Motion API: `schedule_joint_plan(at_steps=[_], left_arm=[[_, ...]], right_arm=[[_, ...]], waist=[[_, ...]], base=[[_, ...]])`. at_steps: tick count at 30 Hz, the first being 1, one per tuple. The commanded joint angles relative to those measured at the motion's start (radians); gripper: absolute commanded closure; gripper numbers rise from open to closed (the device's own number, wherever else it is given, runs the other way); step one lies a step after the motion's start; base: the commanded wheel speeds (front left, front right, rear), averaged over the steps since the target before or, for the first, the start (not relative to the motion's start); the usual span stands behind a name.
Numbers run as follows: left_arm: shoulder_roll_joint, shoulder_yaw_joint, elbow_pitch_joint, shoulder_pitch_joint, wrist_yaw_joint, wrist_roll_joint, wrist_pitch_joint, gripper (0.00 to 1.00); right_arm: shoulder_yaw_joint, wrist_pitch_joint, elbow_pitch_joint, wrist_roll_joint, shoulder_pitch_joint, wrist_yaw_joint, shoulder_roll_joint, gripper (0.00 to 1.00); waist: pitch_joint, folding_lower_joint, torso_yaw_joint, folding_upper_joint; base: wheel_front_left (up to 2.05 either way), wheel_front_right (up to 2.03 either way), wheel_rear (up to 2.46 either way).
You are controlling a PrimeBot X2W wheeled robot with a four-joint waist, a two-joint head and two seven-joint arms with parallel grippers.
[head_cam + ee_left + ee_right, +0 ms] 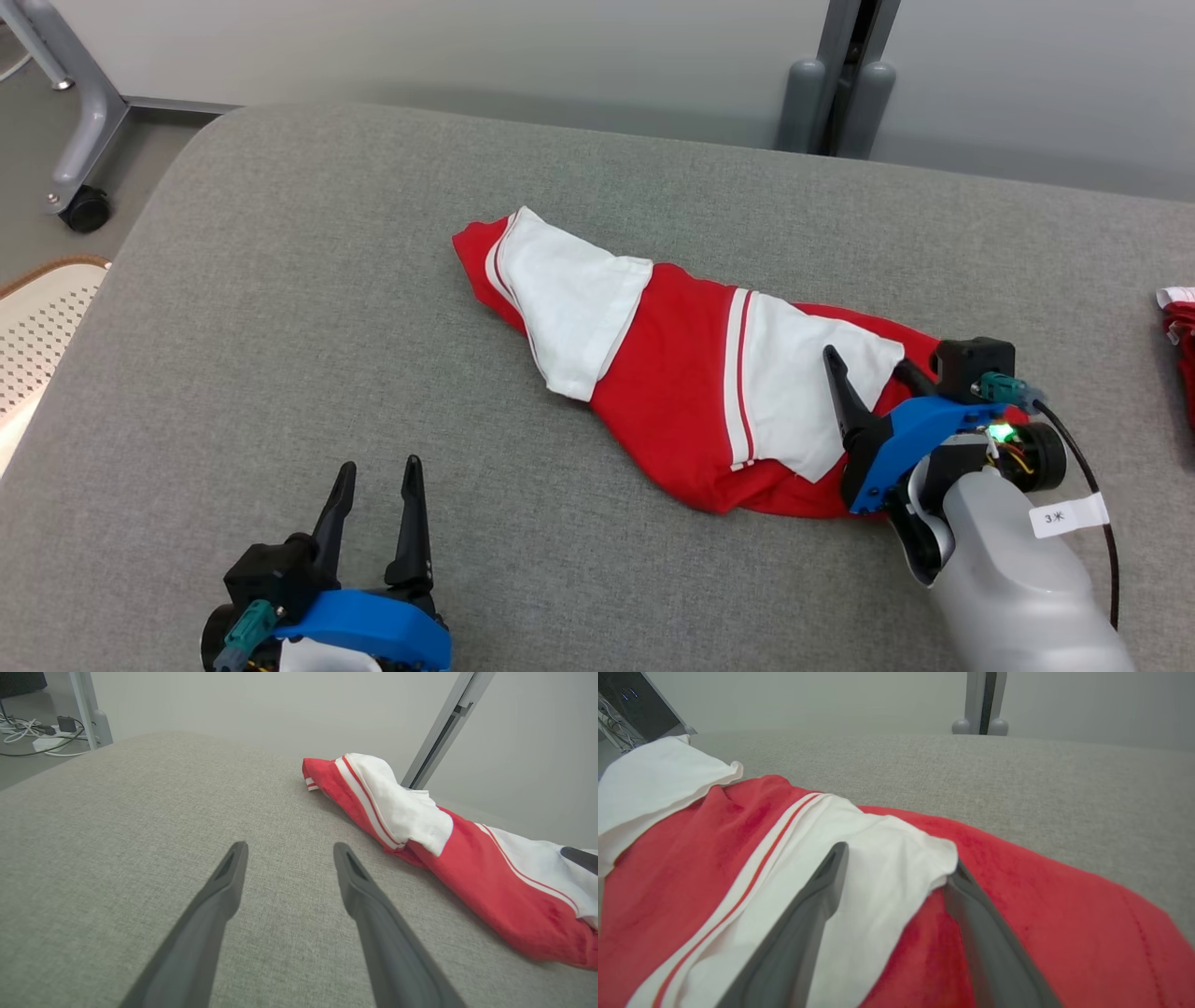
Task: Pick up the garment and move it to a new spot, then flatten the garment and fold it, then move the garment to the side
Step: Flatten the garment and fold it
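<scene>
1. The grey fabric-covered table (280, 327) takes up most of your head view, with a pale wall behind its far edge.
2. The garment (672, 373) is red with white panels and thin stripes. It lies rumpled in a long diagonal band across the middle of the table. Its far end points toward your left, and its near end reaches toward your right, under your right arm.
3. Your right gripper (865, 362) is down at the garment's right end, its two dark fingers spread apart rather than clamped. In the right wrist view, one finger (817, 905) lies on top of a white panel. The other sits on the red cloth at that panel's edge, so the panel's corner lies between them.
4. Your left gripper (379, 464) shows at the lower left of the head view. Its fingers are parted, with bare table visible between them, and it is well apart from the garment. You cannot tell whether the tips touch the table.
5. A second bundle of red and white cloth (1178, 327) sits at the table's right edge — cut off by the frame.
6. A small white tag (1069, 515) hangs on the black cable beside your right wrist.
</scene>
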Motion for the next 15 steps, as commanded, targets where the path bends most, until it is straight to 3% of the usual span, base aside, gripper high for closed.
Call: schedule_joint_plan(at_steps=[1,5,6,15], left_arm=[[0.000,-0.001,0.002,-0.014,-0.002,0.004,-0.003,0.00],[-0.003,-0.006,0.005,-0.015,-0.004,0.006,-0.003,0.00],[-0.004,-0.007,0.006,-0.015,-0.005,0.007,-0.003,0.00],[-0.007,-0.005,0.012,-0.017,-0.009,0.015,-0.003,0.00]], right_arm=[[0.016,-0.010,0.015,0.011,-0.020,0.000,-0.002,0.50],[0.058,-0.027,0.050,0.036,-0.046,0.000,-0.002,0.84],[0.065,-0.032,0.060,0.040,-0.052,0.000,-0.002,1.00],[0.132,-0.065,0.084,0.071,-0.091,0.000,-0.002,1.00]], waist=[[-0.001,-0.0001,-0.001,-0.0001],[-0.006,-0.0001,-0.001,-0.0001],[-0.006,-0.0001,0.000,-0.0001],[-0.009,-0.0001,0.006,-0.0001]], base=[[0.00,0.00,0.00],[0.00,0.00,0.00],[0.00,0.00,0.00],[0.00,0.00,0.00]])
